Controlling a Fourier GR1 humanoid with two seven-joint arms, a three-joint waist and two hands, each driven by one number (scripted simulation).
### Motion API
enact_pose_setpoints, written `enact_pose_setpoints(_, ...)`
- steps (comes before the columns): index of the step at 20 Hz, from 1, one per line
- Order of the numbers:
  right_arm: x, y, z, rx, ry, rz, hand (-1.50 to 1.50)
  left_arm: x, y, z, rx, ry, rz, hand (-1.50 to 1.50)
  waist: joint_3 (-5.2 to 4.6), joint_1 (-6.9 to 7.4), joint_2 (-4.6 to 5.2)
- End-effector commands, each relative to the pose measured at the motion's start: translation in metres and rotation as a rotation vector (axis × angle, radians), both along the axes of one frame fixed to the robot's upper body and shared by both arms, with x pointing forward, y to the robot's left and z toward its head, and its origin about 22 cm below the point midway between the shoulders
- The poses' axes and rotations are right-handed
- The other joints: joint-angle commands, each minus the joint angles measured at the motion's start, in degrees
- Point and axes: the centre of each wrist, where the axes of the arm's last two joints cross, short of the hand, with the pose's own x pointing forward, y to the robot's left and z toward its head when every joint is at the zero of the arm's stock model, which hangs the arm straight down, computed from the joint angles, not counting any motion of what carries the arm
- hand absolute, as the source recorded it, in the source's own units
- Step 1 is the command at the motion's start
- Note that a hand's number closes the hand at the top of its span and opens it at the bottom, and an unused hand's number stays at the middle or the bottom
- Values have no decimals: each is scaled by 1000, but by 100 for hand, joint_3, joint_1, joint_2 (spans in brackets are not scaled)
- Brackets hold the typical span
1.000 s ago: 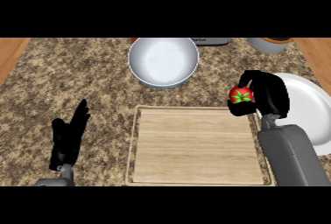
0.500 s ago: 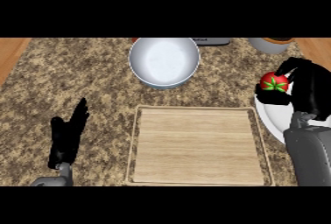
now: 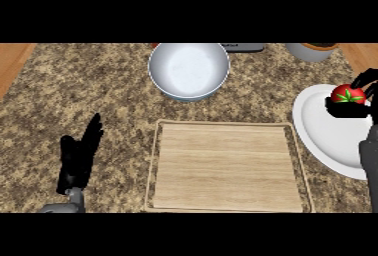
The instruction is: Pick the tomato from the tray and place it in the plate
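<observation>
– Red tomato: where is it sitting, and what is gripping it?
– It is being held over the upper part of the white plate, at the right of the bench, clear of the wooden tray. The right robot hand is curling round it from the side and below. The left robot hand is resting open at lower left.
– How is it likely handling?
– Probably light, smooth, round and soft-skinned, so it is apt to roll. Holding across the widest girth, below the green stalk, is looking safest.
</observation>
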Motion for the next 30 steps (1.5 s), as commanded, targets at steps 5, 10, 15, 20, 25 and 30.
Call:
enact_pose_setpoints(5, 14, -56, -24, 39, 127, -42, 150, -13, -1, -2, -3, 2, -7, 0, 2, 40, 7)
enact_pose_setpoints(10, 11, -85, -51, 142, 276, 18, 150, 6, -11, 9, -7, -10, 8, 0, 6, 51, 22)
enact_pose_setpoints(15, 3, -101, -74, 230, 461, 51, -150, 7, 5, 11, -4, 0, -9, 0, 5, 52, 20)
enact_pose_setpoints(20, -1, -125, -67, 242, 421, 188, -150, -9, -5, -6, 2, -11, 6, 0, 5, 52, 13)
enact_pose_setpoints(25, 7, -110, -61, 430, 50, 301, -150, 7, 5, 4, 2, -8, 12, 0, 12, -26, 0)
enact_pose_setpoints(30, 2, -121, -52, 659, -237, 288, -150, 2, -9, -5, -1, -10, 7, 0, 4, -115, -21)
